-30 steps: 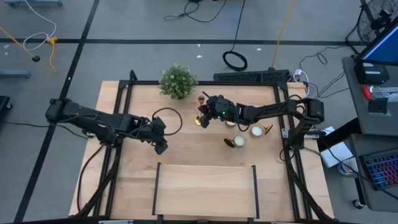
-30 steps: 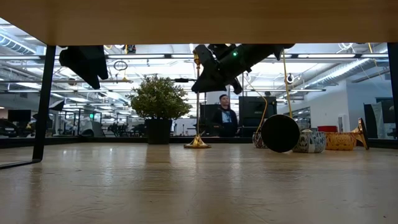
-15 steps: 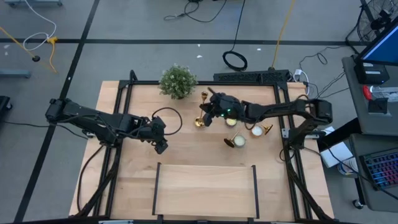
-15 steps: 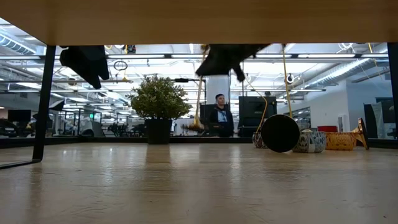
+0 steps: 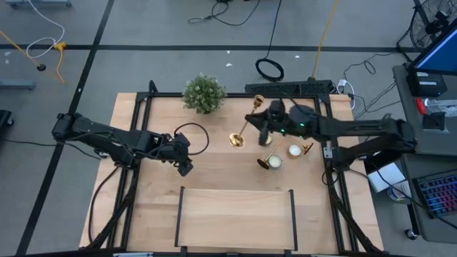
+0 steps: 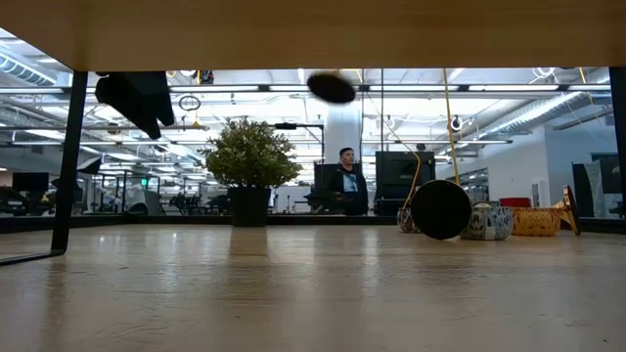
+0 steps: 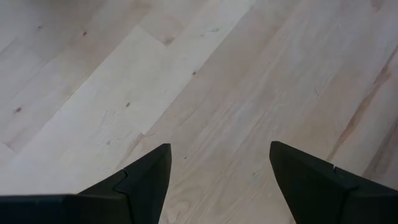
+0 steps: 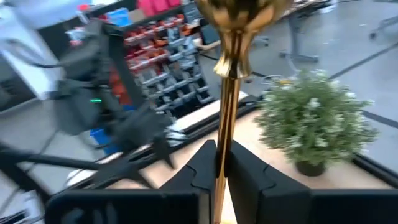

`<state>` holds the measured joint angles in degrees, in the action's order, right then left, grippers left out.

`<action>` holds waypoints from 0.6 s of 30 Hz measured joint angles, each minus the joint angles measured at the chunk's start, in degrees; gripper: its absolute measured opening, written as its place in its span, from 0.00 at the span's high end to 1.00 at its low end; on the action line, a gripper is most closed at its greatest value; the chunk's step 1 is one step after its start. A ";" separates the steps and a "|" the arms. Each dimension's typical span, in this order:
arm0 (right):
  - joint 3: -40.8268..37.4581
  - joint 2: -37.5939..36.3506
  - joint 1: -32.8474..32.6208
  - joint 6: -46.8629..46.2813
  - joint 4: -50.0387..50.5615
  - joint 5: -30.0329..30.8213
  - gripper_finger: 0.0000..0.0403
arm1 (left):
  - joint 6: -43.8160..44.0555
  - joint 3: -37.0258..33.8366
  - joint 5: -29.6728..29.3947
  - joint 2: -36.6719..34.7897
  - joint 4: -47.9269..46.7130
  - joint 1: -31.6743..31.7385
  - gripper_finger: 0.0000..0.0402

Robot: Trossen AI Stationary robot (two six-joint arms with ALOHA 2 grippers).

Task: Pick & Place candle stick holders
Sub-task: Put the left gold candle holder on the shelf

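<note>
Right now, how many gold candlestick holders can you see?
3: lifted holder in the right gripper; middle holder lying mid-table; edge holder lying rightmost. None seems hidden.

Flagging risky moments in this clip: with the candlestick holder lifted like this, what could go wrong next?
1. The right gripper pinches only the slim stem of the candlestick holder, which hangs tilted; it could swivel or slip.
2. The plant and another holder sit close by, so a swing might knock them.
</note>
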<state>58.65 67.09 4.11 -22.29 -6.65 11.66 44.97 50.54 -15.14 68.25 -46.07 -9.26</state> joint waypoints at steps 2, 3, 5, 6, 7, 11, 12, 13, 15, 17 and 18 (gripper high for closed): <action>0.00 -2.01 -2.34 -0.73 1.07 0.02 0.97 | 0.00 -0.02 0.01 0.00 0.26 0.00 0.32; 0.00 -2.99 -3.58 -1.10 1.77 0.02 0.97 | 0.09 -0.02 0.01 0.00 0.50 0.00 0.32; 0.00 -4.45 -6.17 -1.60 2.12 0.07 0.97 | 0.17 -0.02 0.02 0.00 1.32 0.00 0.32; 0.00 -5.17 -7.47 -2.01 2.36 0.06 0.96 | 0.21 -0.02 0.04 0.00 1.92 0.00 0.32; 0.00 -5.72 -8.67 -2.42 2.65 0.07 0.95 | 0.41 -0.02 0.04 0.00 2.54 0.00 0.32; 0.00 -7.55 -13.47 -3.15 2.72 0.18 0.94 | 1.12 -0.02 0.11 0.00 5.87 0.00 0.32; 0.00 -7.85 -14.57 -3.32 2.72 0.20 0.94 | 1.41 -0.01 0.23 0.00 6.91 0.00 0.32; 0.00 -8.13 -15.54 -3.71 2.70 0.29 0.94 | 1.77 -0.02 0.50 0.00 8.03 0.00 0.32; 0.00 -8.60 -17.57 -4.48 2.72 0.29 0.96 | 2.51 -0.02 0.98 0.00 10.89 0.00 0.32; 0.00 -9.23 -19.41 -5.28 2.72 0.31 0.97 | 3.54 -0.02 1.55 0.00 13.76 0.00 0.32; 0.00 -9.56 -20.39 -5.65 2.73 0.31 0.97 | 4.02 -0.02 1.68 0.00 15.24 0.00 0.32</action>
<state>58.65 57.54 -16.28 -27.95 -3.92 11.97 48.99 50.52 -13.45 68.25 -30.82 -9.26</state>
